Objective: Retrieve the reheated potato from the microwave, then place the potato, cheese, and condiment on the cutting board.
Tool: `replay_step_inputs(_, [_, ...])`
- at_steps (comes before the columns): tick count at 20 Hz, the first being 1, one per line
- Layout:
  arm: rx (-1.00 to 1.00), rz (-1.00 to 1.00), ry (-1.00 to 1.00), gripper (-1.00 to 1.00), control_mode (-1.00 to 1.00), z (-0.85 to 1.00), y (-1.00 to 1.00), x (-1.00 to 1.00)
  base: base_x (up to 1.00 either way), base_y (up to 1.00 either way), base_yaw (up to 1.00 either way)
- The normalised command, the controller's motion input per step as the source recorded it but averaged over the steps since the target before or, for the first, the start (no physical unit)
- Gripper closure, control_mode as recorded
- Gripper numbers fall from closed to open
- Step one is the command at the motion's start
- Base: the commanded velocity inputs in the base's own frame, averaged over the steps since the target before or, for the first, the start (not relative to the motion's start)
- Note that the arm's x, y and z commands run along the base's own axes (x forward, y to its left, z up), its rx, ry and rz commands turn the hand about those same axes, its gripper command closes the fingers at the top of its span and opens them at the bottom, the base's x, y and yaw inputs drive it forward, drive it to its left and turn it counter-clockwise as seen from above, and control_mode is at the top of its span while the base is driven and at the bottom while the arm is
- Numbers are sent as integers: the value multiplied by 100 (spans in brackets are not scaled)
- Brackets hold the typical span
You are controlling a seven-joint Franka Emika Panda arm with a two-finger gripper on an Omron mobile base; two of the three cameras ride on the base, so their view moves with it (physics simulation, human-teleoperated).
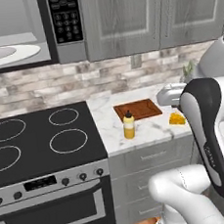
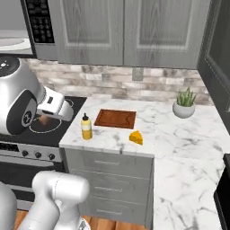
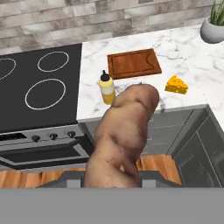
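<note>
**Potato in the gripper, out in front of the counter**

In the hand view the potato [image 3: 122, 135] looms large and brown between the finger tips, rising from the bottom edge; the gripper [image 3: 111, 177] is closed around it, its jaws wide apart on the lump. In the right base view the gripper [image 2: 45, 117] hangs over the stove [image 2: 54, 123] just left of the counter edge, with a small brown bit of the potato [image 2: 44, 119] showing beneath it.

Taking the cutting board [image 1: 138, 109] as the landmark: it lies flat on the marble counter [image 1: 110, 126] toward the back wall. The condiment [image 1: 129, 125] stands upright just in front of its left corner, apart from it. The cheese [image 1: 176, 119] lies in front of its right corner, on bare counter, also apart. Between the held potato and the board, from the hand view, stands the condiment bottle [image 3: 106, 88].

Left of the board is the black stove top with four ring burners. Above and left of it the microwave [image 1: 23, 30] stands open, its round white plate [image 1: 6, 54] bare. Far right of the board a potted plant [image 2: 184, 104] sits by the wall.
</note>
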Motion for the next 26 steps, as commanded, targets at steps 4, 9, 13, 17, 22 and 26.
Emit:
replay_step_inputs(4, [0,0,0,100,100,0,0,0,73,-6,0])
replay_step_inputs(9, [0,0,0,100,100,0,0,0,85,-1,0])
replay_step_inputs(13, [0,0,0,100,100,0,0,0,78,-8,0])
replay_step_inputs(17, [0,0,0,100,100,0,0,0,30,-15,0])
replay_step_inputs(22, [0,0,0,100,-100,-14,-44,2,2,-3,0])
replay_step_inputs(26, [4,-1,1,100,-100,-35,-95,0,0,0,0])
